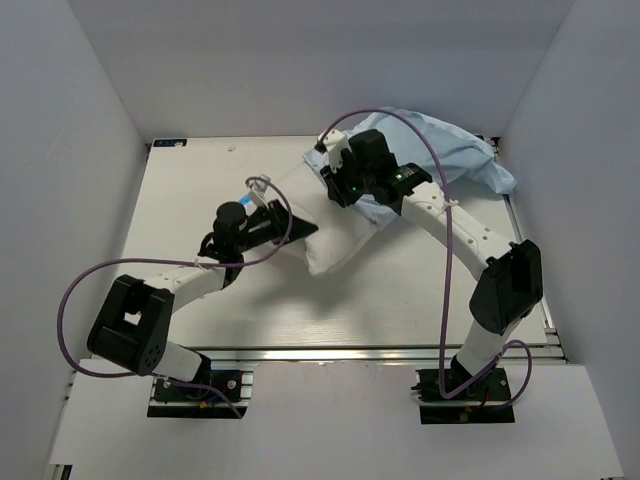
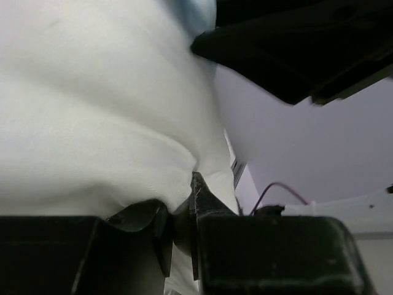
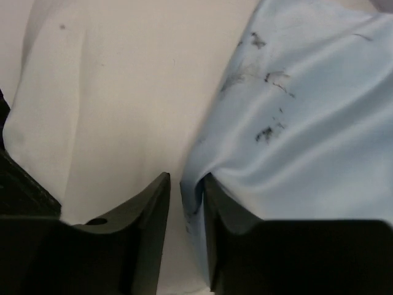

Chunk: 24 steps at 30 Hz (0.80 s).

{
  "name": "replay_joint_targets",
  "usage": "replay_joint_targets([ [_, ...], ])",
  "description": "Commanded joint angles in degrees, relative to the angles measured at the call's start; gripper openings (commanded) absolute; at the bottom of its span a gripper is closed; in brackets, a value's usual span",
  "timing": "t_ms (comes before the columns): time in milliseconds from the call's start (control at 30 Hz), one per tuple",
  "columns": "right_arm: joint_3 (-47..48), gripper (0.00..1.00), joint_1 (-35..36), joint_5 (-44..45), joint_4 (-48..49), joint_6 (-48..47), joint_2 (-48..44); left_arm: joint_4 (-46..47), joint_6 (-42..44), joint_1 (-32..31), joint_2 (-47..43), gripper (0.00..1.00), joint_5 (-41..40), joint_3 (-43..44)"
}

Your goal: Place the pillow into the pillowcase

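Note:
The white pillow (image 1: 335,235) lies mid-table, its far end against the light blue pillowcase (image 1: 455,150) crumpled at the back right. My left gripper (image 1: 287,217) is at the pillow's left edge and shut on a fold of its white fabric (image 2: 92,110), pinched between the fingertips (image 2: 199,190). My right gripper (image 1: 340,178) sits where the pillow meets the pillowcase. Its jaws are nearly closed on the pillowcase's edge (image 3: 307,123), with the pillow (image 3: 110,92) beside and under it. The pillowcase opening is hidden under the right gripper.
White enclosure walls (image 1: 90,150) stand at the left, back and right. A metal rail (image 1: 350,352) runs along the table's near edge. Purple cables (image 1: 440,180) loop over both arms. The right arm's black body (image 2: 295,49) hangs close above the left gripper.

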Motion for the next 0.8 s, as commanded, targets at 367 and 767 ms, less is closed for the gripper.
replay_joint_targets([
  [367,-14.19,0.77,-15.45,-19.94,0.24,-10.73,-20.31,-17.83,10.97,-1.45,-6.55,0.66,-10.14,-5.15],
  [767,-50.74,0.82,-16.69,-12.13,11.11,-11.97,-38.79,-54.24,24.19,-4.16,-23.87,0.82,-15.16,1.11],
])
